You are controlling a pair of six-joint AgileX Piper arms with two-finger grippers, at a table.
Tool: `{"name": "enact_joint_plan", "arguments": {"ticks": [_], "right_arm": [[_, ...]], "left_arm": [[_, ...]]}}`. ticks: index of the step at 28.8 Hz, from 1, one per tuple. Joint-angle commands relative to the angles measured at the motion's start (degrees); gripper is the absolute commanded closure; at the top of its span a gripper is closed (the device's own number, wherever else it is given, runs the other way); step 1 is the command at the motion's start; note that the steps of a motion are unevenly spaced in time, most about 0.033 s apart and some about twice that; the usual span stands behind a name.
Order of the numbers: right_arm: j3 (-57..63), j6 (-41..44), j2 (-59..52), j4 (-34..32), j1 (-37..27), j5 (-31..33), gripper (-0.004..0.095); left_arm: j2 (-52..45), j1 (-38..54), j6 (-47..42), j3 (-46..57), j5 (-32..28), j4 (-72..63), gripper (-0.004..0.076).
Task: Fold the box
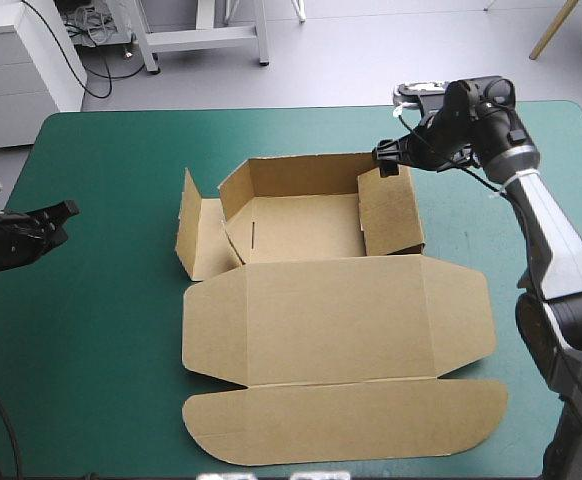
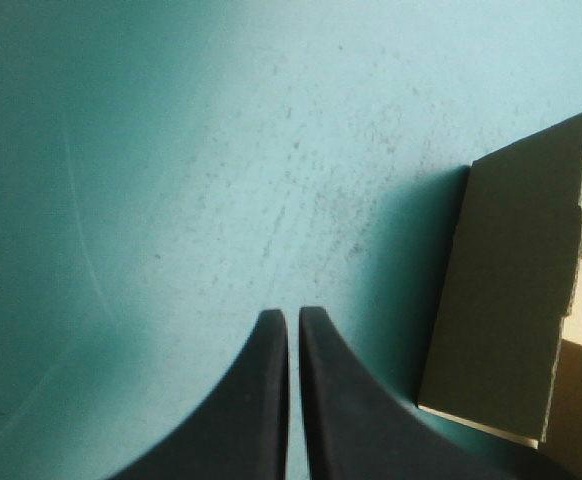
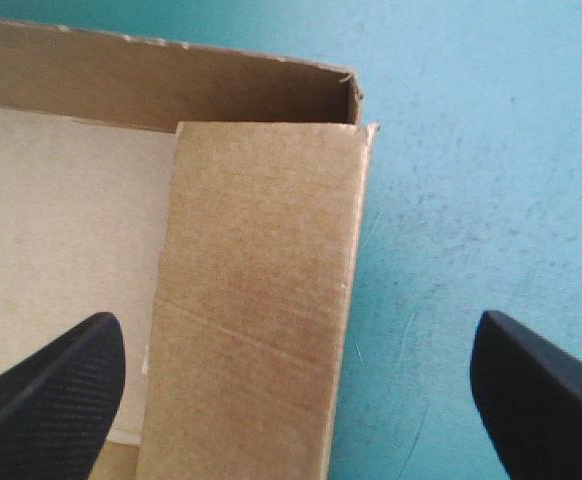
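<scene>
The box is sitting mid-bench, lid flat. The right gripper is hovering spread apart over its right wall, left gripper pinched together. Board's probably light, stiff; grabbing that wall's edge looks smartest.

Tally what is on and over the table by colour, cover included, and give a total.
Brown: 1, the box
Black: 2, the left gripper and the right gripper
Teal-green: 1, the table cover
Total: 4
</scene>
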Motion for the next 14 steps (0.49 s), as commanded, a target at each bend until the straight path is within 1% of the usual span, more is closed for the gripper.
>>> {"name": "enact_joint_plan", "arguments": {"ticks": [1, 8, 12, 14], "right_arm": [[-2.2, 0.6, -9.2, -1.1, -0.3, -1.3, 0.0034], [-0.4, 3.6, -19.1, -4.6, -0.3, -1.3, 0.0034], [3.9, 4.1, -23.0, -4.6, -0.3, -1.3, 0.0041], [6.6, 4.1, -23.9, -5.9, -0.3, -1.3, 0.0045]], "left_arm": [[-1.8, 0.2, 0.0, -1.4, -1.6, -2.0, 0.071], [-1.8, 0.2, 0.0, -1.4, -1.3, -2.2, 0.071], [-1.8, 0.2, 0.0, -1.4, -1.3, -2.2, 0.071], [-1.8, 0.2, -0.3, -1.3, -1.1, -2.6, 0.071]]}}
